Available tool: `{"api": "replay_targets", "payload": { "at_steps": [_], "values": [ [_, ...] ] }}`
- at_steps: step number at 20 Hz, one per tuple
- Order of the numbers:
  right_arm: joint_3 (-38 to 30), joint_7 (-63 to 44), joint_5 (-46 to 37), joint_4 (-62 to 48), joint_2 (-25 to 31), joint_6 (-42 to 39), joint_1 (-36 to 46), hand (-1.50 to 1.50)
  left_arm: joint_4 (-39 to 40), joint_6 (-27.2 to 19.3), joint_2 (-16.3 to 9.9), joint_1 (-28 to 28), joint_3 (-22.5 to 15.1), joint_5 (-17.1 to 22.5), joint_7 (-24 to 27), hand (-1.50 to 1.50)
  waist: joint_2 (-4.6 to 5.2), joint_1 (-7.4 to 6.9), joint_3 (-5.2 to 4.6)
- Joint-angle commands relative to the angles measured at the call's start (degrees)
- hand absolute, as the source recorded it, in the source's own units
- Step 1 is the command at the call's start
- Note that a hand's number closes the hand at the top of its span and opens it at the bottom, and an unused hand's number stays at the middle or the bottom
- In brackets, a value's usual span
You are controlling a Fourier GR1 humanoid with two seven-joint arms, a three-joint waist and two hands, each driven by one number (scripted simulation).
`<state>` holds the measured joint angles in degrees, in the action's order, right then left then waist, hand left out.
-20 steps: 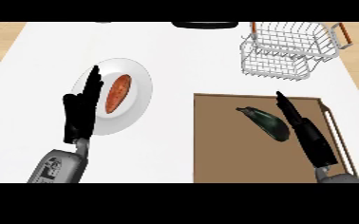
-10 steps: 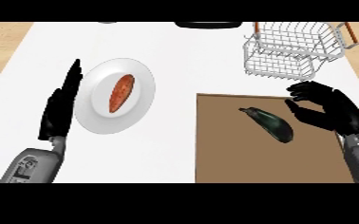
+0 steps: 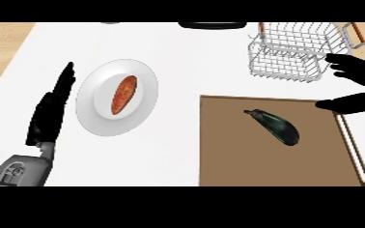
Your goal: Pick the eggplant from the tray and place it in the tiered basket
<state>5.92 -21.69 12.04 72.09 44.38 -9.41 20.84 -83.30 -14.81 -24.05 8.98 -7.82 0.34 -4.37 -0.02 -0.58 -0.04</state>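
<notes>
White counter (image 3: 178,58) carries everything; nearest, the brown tray (image 3: 235,164) holds the eggplant (image 3: 274,127), lying free. Left hand (image 3: 51,113) rests with straight fingers beside a plate (image 3: 96,116) with a sweet potato (image 3: 124,93). Farther, the right hand (image 3: 348,84) is spread, grasping nothing, next to the wire basket (image 3: 288,53).
</notes>
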Motion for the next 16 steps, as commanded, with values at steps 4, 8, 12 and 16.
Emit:
{"api": "replay_targets", "payload": {
  "at_steps": [4,8,12,16],
  "values": [
    [7.8,-11.4,1.3,2.3,8.4,-22.2,9.9,-1.5,-0.3,1.0,0.2,0.8,-0.4,-0.4,0.2,0.0,0.17,-1.38,-0.11],
    [12.5,-20.6,0.4,0.3,2.4,-25.3,18.5,-1.5,-0.2,1.1,0.8,1.1,-0.3,-0.8,0.0,0.0,0.24,-1.66,-0.06],
    [11.4,-26.7,-1.3,-3.7,-3.5,-25.8,24.5,-1.5,-1.7,2.8,-0.2,-2.8,2.6,0.4,2.1,0.0,0.09,-0.72,0.0],
    [13.6,-26.6,-4.5,-8.6,-7.2,-26.6,23.2,-1.5,2.5,4.1,0.2,1.0,3.3,0.1,1.5,0.0,0.25,-0.38,0.02]
  ]
}}
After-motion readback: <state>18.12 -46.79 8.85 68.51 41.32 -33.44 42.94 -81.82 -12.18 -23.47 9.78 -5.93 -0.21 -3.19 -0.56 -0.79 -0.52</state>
